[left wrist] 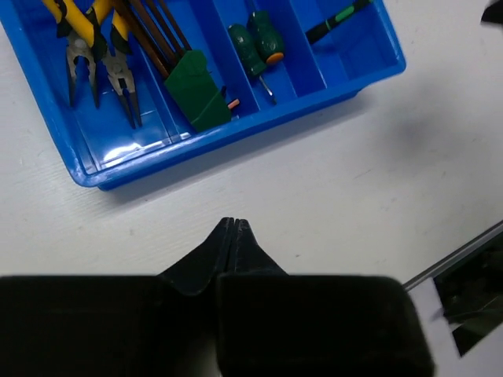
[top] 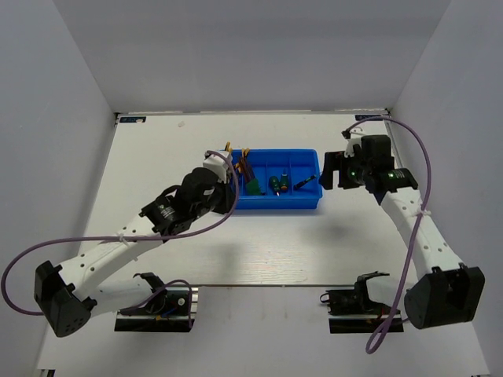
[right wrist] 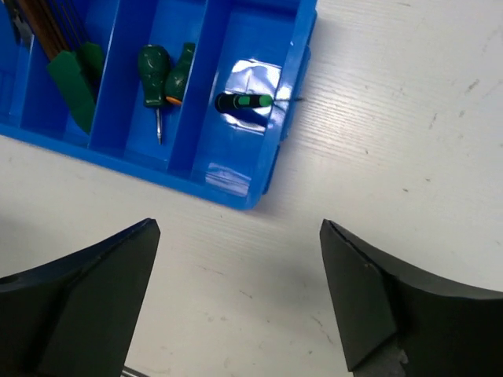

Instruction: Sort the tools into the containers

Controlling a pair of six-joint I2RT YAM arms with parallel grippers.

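Note:
The blue tray (top: 280,203) sits at mid-table with four compartments. From its left: two yellow-handled pliers (left wrist: 85,38), the green-holdered hex-key set (left wrist: 196,90), two stubby green screwdrivers (left wrist: 253,45), and the thin black screwdriver (right wrist: 244,101) in the rightmost one. My left gripper (left wrist: 233,225) is shut and empty, above the bare table just in front of the tray's near wall (left wrist: 236,133). In the top view it (top: 224,192) is by the tray's left end. My right gripper (right wrist: 240,236) is open and empty, just off the tray's right end (top: 334,173).
Two black stands (top: 157,308) (top: 357,305) sit at the table's near edge. White walls close in the left, right and back. A metal strip (left wrist: 460,263) shows at the lower right of the left wrist view.

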